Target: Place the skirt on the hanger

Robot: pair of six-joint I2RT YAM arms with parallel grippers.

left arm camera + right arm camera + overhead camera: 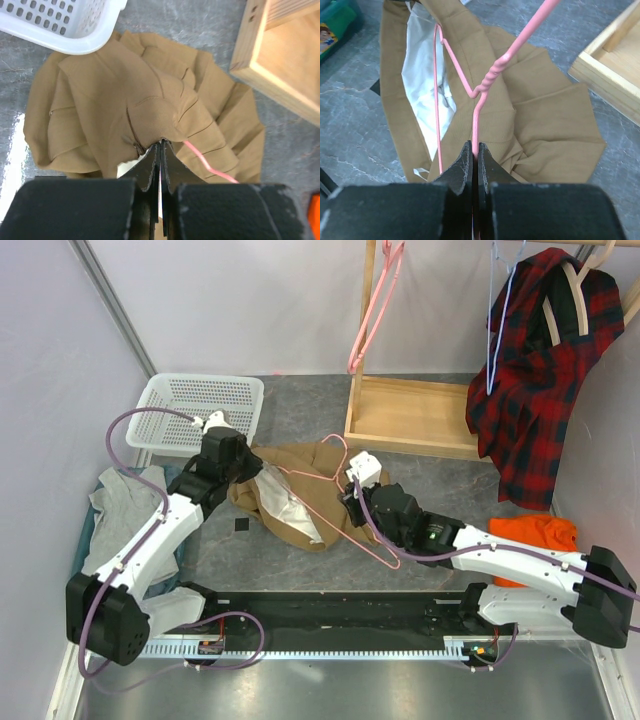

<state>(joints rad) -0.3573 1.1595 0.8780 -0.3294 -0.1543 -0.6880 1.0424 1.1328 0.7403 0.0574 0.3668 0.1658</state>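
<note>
The tan-brown skirt (300, 485) lies crumpled on the grey table between my two arms, its white lining showing. The thin pink hanger (345, 510) lies across it, hook toward the back. My left gripper (250, 475) is shut on a fold of the skirt (125, 100) at its left edge, as the left wrist view (160, 145) shows. A bit of the hanger (207, 166) shows there too. My right gripper (352, 498) is shut on the hanger's wire (476, 95) just below its twisted neck, over the skirt (545, 115), as the right wrist view (475, 147) shows.
A white basket (200, 410) stands behind the left gripper. A wooden rack base (415, 415) stands at the back. On the rack hang another pink hanger (375, 310), a light-blue hanger (497, 320) and a red plaid shirt (540, 360). A grey garment (125, 505) lies left, orange cloth (535, 532) right.
</note>
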